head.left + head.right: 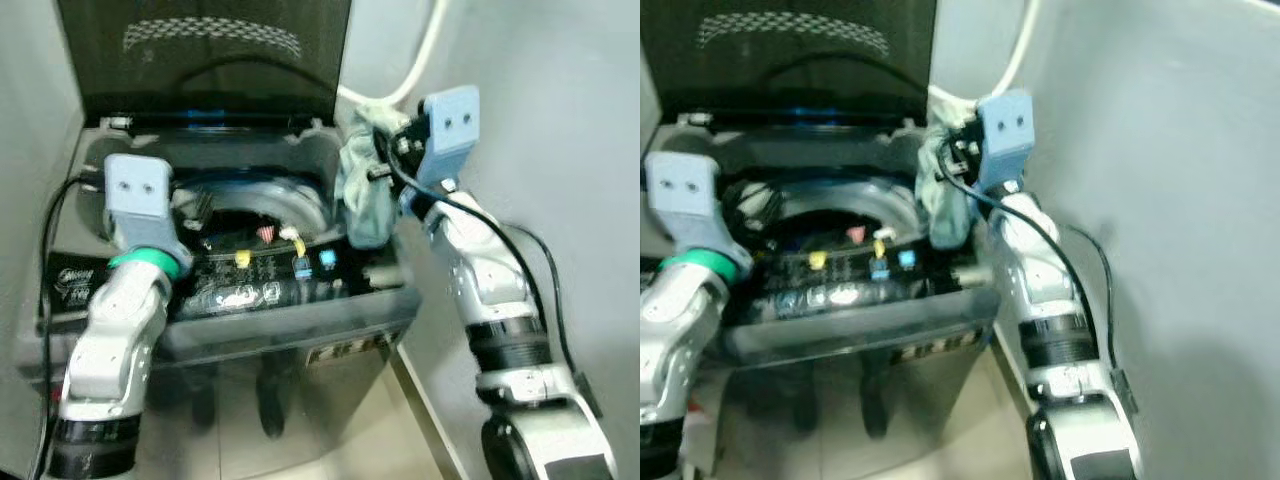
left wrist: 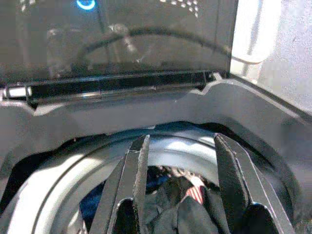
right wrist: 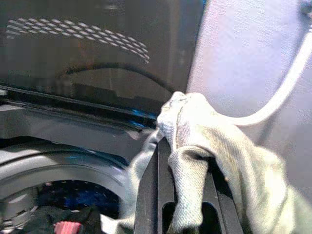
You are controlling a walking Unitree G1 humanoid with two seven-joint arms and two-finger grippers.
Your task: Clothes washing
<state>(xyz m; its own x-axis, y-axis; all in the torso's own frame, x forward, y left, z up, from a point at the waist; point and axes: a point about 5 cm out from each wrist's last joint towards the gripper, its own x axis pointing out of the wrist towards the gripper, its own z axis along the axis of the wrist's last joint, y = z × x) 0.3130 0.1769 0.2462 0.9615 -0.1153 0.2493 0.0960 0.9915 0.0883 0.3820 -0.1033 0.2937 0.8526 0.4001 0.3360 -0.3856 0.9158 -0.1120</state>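
Observation:
A top-loading washing machine stands open, its dark lid raised at the back. Dark clothes with a red-striped piece lie inside the drum. My right gripper is shut on a pale grey-green cloth, which hangs over the machine's right rear rim; in the right wrist view the cloth wraps over the closed fingers. My left gripper hovers open above the drum on the left side, nothing between its fingers.
A white hose runs up the grey wall behind the right arm. The machine sits in a narrow alcove, walls close on both sides. Coloured buttons mark the front control panel. Tiled floor lies in front.

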